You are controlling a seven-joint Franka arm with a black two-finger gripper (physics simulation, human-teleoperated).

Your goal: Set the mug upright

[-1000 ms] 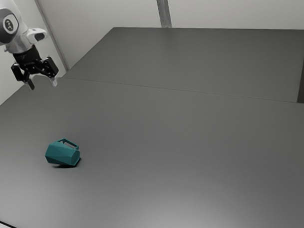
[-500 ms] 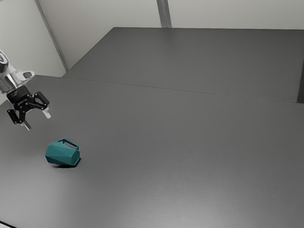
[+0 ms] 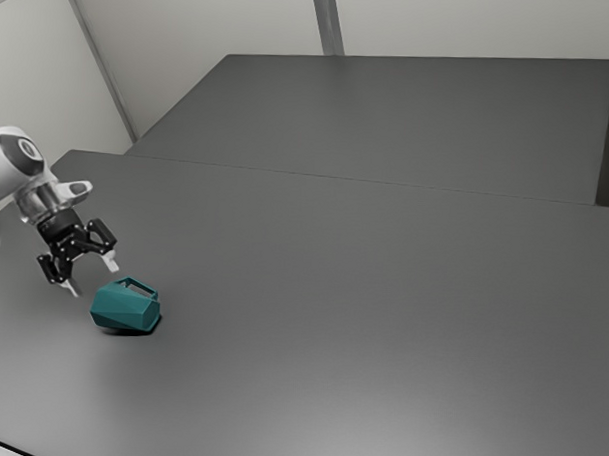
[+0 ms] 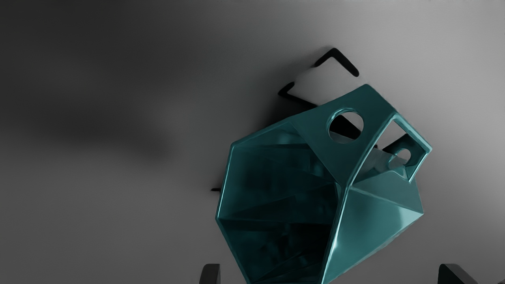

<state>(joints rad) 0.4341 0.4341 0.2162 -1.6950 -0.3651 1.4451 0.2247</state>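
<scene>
Lying on its side on the dark grey flat tabletop (image 3: 362, 290), the teal faceted mug (image 3: 125, 307) has yet to stand as the task wants. The black two-finger gripper (image 3: 95, 280) is near it, jaws spread wide with nothing clasped between them. The mug looks light, stiff and smooth, so its slanting facets may slip or roll under a lopsided squeeze; I would take it across the body, or by the angular pierced handle (image 4: 367, 96), which looks firm enough to lift by. That handle rises from the upper side. The long axis runs roughly across the exterior view and, by the wrist view, from one finger toward the other, with the open mouth (image 4: 276, 197) facing one finger's side and the base the other's.
</scene>
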